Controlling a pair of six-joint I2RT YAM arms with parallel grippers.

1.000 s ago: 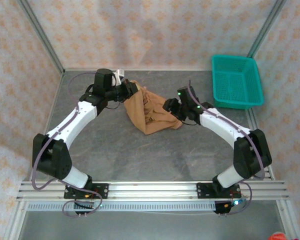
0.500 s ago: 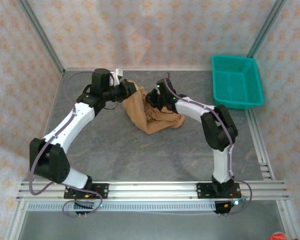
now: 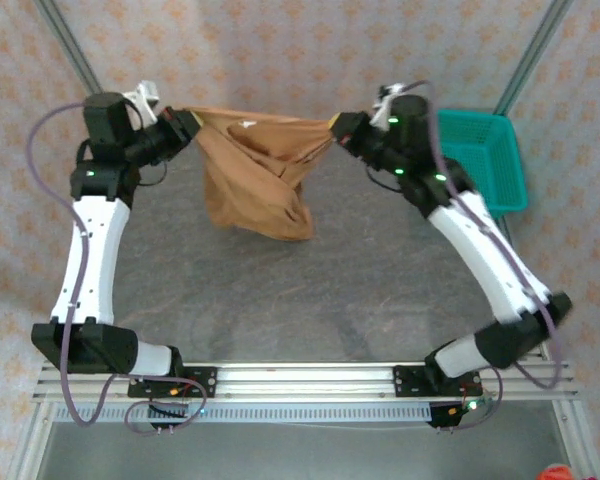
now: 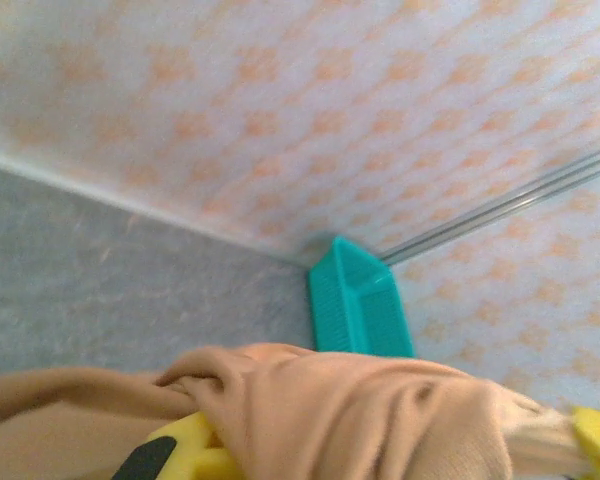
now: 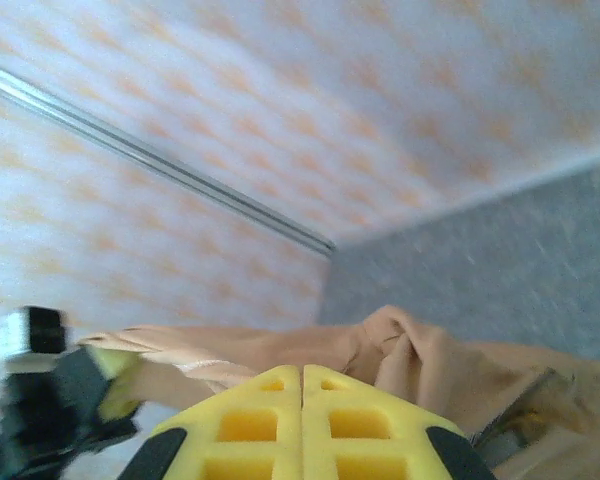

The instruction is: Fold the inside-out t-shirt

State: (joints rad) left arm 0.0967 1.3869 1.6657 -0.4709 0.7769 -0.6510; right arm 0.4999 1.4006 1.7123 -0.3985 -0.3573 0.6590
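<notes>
T-shirt (image 3: 255, 180) hangs gripped between left claw (image 3: 187, 122) and right claw (image 3: 338, 128), teal basket (image 3: 495, 165) nearby.

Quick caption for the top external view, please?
Left gripper and right gripper hold the tan t-shirt stretched between them.

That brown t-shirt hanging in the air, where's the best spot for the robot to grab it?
The t-shirt hangs bunched from a taut top edge. Gripping the two ends of that edge looks best, coming in from either side, as the shut jaws pinch it now.
</notes>
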